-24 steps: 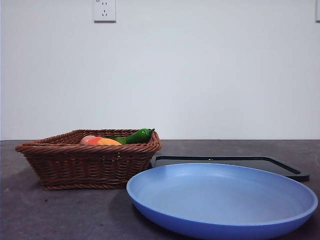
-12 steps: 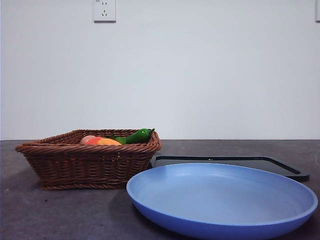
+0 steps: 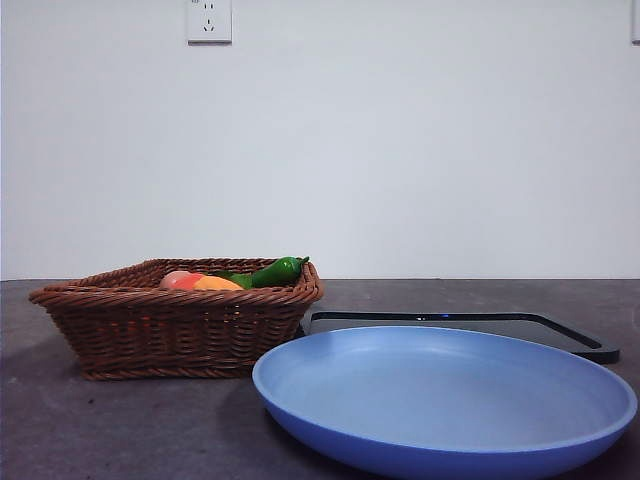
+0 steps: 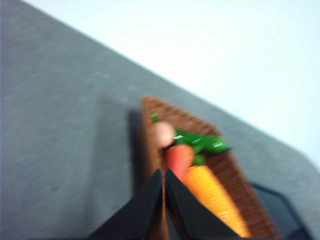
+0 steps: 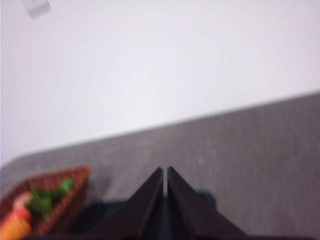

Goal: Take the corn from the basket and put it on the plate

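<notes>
Front view unchanged over the last second, pickup not begun: corn (image 3: pixel 217 284) lies in basket (image 3: pixel 180 325) beside pepper (image 3: pixel 276 271), plate (image 3: pixel 445 400) bare; only wrist views show left gripper (image 4: pixel 164 172) pinched empty short of basket, right gripper (image 5: pixel 165 170) likewise, both rising.

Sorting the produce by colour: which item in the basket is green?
The glossy pepper, lying beside the pinkish-red fruit and the orange-yellow corn in the basket; it alone is green.

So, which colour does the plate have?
The plate is plain light blue, best seen in the front view.
</notes>
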Motion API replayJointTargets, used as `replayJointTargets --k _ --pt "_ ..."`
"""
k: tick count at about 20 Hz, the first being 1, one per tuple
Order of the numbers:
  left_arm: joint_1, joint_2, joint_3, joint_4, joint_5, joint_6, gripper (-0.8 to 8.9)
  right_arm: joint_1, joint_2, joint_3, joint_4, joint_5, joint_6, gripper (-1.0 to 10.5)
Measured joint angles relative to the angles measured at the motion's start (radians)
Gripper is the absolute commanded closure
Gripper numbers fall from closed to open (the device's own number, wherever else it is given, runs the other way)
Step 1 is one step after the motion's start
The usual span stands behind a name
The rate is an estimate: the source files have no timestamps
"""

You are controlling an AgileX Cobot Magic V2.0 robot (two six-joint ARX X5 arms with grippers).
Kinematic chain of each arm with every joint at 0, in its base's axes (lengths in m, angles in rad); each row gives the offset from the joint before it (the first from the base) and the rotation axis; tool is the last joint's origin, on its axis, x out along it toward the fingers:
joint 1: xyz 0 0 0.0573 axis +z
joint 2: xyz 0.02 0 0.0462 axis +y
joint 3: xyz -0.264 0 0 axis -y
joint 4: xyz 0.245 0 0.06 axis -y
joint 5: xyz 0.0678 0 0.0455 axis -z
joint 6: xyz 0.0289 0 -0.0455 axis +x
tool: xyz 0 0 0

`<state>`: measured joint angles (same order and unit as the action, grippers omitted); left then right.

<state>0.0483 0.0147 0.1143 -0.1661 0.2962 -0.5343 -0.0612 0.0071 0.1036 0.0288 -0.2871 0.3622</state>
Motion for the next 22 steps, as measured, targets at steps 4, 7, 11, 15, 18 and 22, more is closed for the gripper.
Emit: replayJointTargets --k 4,7,11,15,18,22 --pt "0.000 0.043 0.080 -0.016 0.043 -0.021 8.06 0.000 0.026 0.107 -0.076 0.000 0.009 9.5" --pt "0.000 0.092 0.143 -0.045 0.063 -0.026 8.06 0.000 0.084 0.179 -0.176 -0.005 0.009 9.5" --pt "0.000 0.180 0.243 -0.105 0.146 0.000 8.06 0.000 0.166 0.271 -0.296 -0.069 -0.013 9.5" --pt "0.000 0.276 0.331 -0.195 0.225 0.056 8.06 0.000 0.256 0.374 -0.417 -0.154 -0.061 9.5" --pt "-0.002 0.342 0.380 -0.268 0.275 0.119 8.06 0.005 0.333 0.450 -0.523 -0.221 -0.115 9.5" --pt "-0.017 0.399 0.426 -0.361 0.323 0.201 8.06 0.029 0.416 0.533 -0.660 -0.242 -0.191 9.5"
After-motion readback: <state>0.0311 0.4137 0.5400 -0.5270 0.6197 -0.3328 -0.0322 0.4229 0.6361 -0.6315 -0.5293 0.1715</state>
